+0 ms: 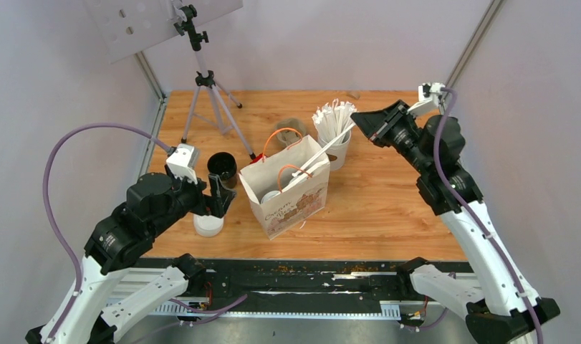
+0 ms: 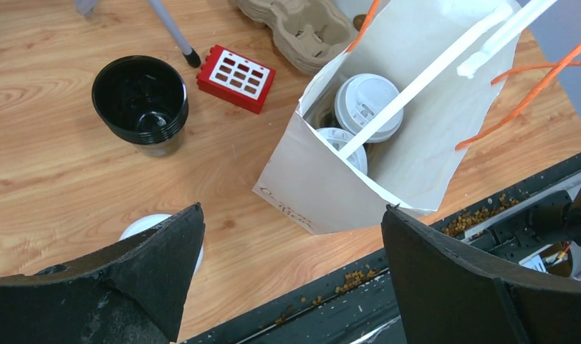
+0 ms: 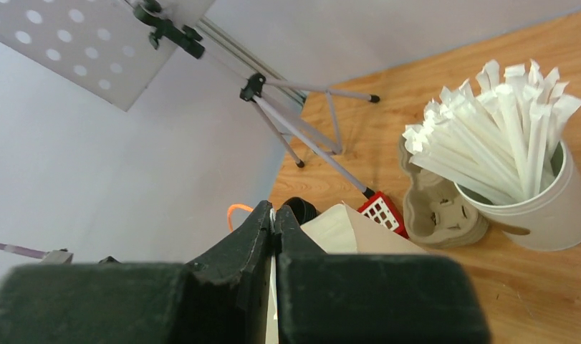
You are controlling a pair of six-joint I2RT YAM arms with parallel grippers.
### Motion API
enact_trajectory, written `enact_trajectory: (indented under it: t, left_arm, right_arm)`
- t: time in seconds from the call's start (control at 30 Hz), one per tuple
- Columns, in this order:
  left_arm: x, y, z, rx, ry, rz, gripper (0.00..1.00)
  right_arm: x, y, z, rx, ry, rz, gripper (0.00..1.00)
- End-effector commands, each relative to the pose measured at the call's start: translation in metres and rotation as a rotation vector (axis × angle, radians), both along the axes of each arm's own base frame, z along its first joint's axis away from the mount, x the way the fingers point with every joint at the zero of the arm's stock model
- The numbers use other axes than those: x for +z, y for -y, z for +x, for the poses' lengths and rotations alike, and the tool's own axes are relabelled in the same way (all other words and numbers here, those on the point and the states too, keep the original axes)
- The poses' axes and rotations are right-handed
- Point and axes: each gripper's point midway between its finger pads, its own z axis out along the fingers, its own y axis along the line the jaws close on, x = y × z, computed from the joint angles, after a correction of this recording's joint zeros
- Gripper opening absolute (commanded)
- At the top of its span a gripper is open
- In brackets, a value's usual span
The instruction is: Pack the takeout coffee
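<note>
While right tool [image 3: 273, 215] pinches straw [image 2: 423, 77], cups [image 2: 359, 100] bagged

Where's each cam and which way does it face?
Top external: above and behind, looking down at table; both arms show.
Left wrist: above the bag, looking down at two lidded cups; open left gripper shows.
Right wrist: high right, faces left toward the tripod; right gripper shut on a stick.
Shared: both wrists see bag, red block.

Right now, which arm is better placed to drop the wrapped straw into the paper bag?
Right. The right gripper is shut on the wrapped straw, whose lower end is still above the paper bag. The left gripper hangs open, empty.
</note>
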Motion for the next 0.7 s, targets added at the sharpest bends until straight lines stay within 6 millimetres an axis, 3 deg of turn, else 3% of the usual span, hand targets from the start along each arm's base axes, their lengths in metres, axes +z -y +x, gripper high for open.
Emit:
enact_trajectory:
  t: [0.0, 0.13, 0.37, 0.47, 0.67]
  left_arm:
    - [0.002, 0.003, 0.005, -0.014, 0.031, 0.013, 1.00]
    - [0.002, 0.002, 0.005, -0.004, 0.034, 0.008, 1.00]
    - [0.000, -0.003, 0.008, 0.031, 0.052, -0.003, 1.00]
    - [0.002, -0.004, 0.007, 0.035, 0.055, -0.006, 1.00]
    - [0.007, -0.013, 0.008, 0.067, 0.085, 0.003, 1.00]
  right_arm:
    - [0.009, -0.018, 0.007, 0.057, 0.043, 0.099, 0.04]
    - [-0.009, -0.040, 0.014, 0.101, -0.019, 0.112, 0.04]
    - [-0.035, -0.103, 0.001, 0.238, -0.083, 0.112, 0.06]
    - [-0.044, -0.121, -0.003, 0.280, -0.113, 0.116, 0.09]
    - [-0.059, -0.126, -0.005, 0.297, -0.163, 0.029, 0.39]
